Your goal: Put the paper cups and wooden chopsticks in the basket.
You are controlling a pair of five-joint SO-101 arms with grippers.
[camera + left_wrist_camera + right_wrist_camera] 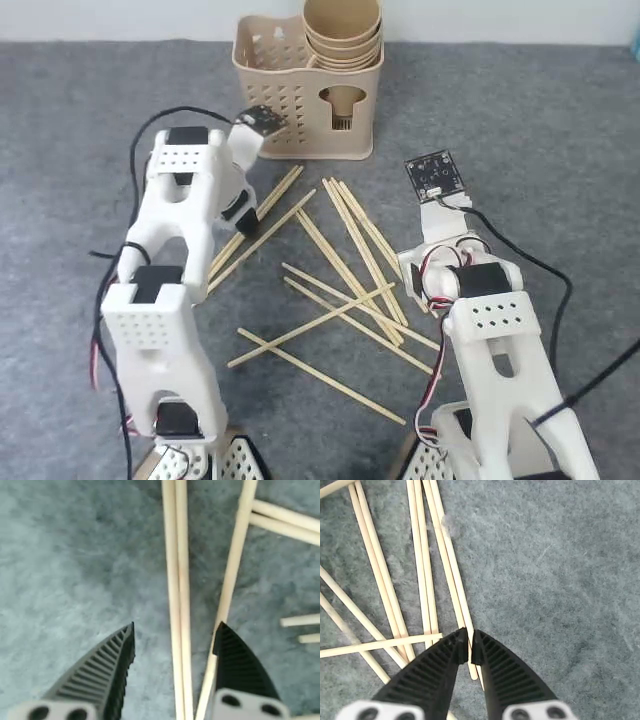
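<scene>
Paper cups [342, 35] stacked in basket [270, 110] — chopsticks [380, 296] loose on surface [560, 150]; left gripper [175, 626] apart over a pair [177, 580], right gripper [470, 632] together

Grey felt-covered table [560, 130] with scattered wooden chopsticks [383, 293] and a beige basket [290, 110] at its far edge

One basket [290, 110], about four nested paper cups [342, 40], roughly twelve chopsticks [322, 375]

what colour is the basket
Beige, with rows of small holes in its walls: the basket shows best in the high view.
</scene>
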